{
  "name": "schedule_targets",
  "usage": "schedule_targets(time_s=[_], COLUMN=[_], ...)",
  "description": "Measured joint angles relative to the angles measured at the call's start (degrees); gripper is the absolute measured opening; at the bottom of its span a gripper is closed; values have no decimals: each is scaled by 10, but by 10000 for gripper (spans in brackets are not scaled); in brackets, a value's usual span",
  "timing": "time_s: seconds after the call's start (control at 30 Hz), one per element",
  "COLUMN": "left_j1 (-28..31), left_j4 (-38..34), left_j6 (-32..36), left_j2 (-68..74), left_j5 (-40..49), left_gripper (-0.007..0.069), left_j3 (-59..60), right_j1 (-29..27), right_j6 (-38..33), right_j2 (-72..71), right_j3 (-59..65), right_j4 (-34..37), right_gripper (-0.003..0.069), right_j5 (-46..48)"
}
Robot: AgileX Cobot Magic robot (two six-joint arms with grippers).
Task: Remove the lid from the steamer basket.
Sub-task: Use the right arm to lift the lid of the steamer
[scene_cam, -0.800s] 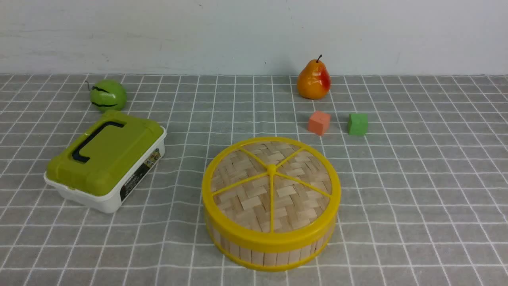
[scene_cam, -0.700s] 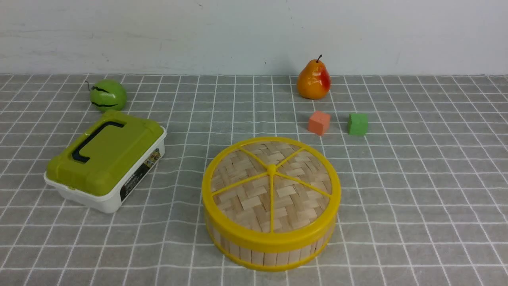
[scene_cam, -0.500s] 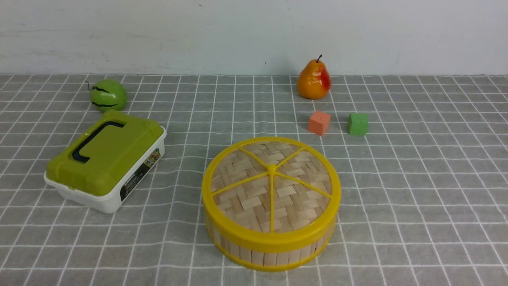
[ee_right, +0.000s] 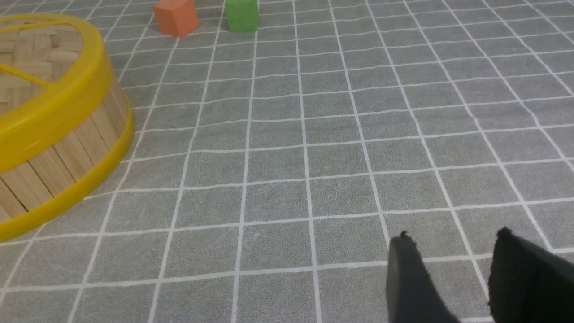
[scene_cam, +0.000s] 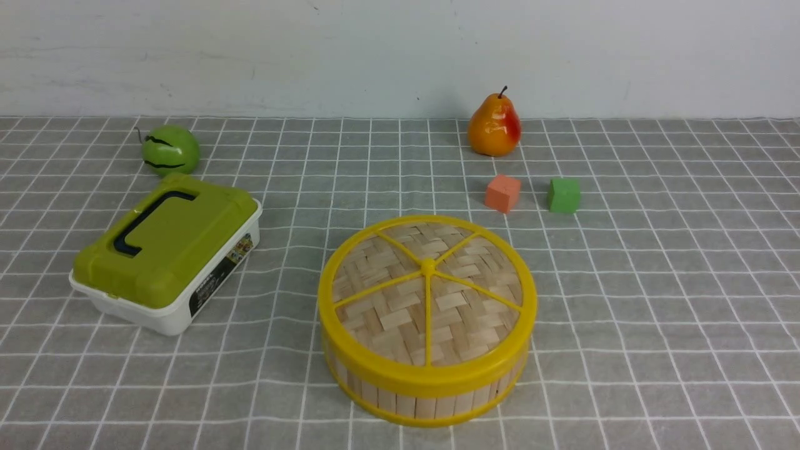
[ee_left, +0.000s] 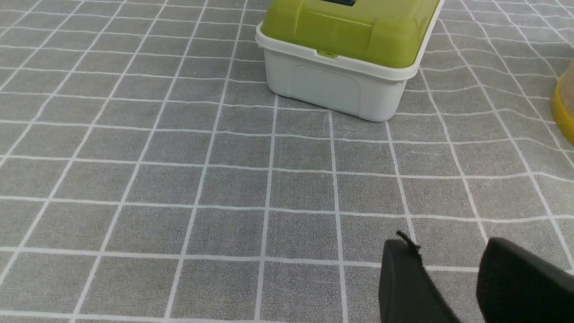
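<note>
The lid (scene_cam: 427, 294), a woven bamboo disc with a yellow rim and spokes, sits closed on the steamer basket (scene_cam: 425, 403) in the front middle of the table. Neither arm shows in the front view. In the right wrist view, the lid (ee_right: 40, 58) and the basket's slat wall (ee_right: 67, 157) lie well off to one side of my right gripper (ee_right: 453, 240), which is open and empty over bare cloth. My left gripper (ee_left: 448, 251) is open and empty over bare cloth. A sliver of the steamer's yellow edge (ee_left: 566, 116) shows at the edge of the left wrist view.
A white box with an olive-green lid (scene_cam: 165, 250) stands left of the basket and ahead of the left gripper (ee_left: 350, 54). A green round fruit (scene_cam: 170, 150), a pear (scene_cam: 494, 125), an orange cube (scene_cam: 502, 193) and a green cube (scene_cam: 564, 195) sit further back, before a white wall.
</note>
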Motion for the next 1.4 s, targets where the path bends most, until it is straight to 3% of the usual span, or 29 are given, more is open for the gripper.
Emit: schedule_targets(time_s=[1.23,1.3,1.4], left_j1=[0,0,0], left_j4=[0,0,0], left_j6=[0,0,0], left_j2=[0,0,0], left_j5=[0,0,0], left_gripper=[239,239,239], left_j3=[0,0,0], right_j1=[0,0,0], right_j6=[0,6,100], right_j2=[0,0,0], right_j3=[0,0,4], right_j4=[-41,-32,90], right_gripper=[241,241,241], right_j5=[-1,-2,-29])
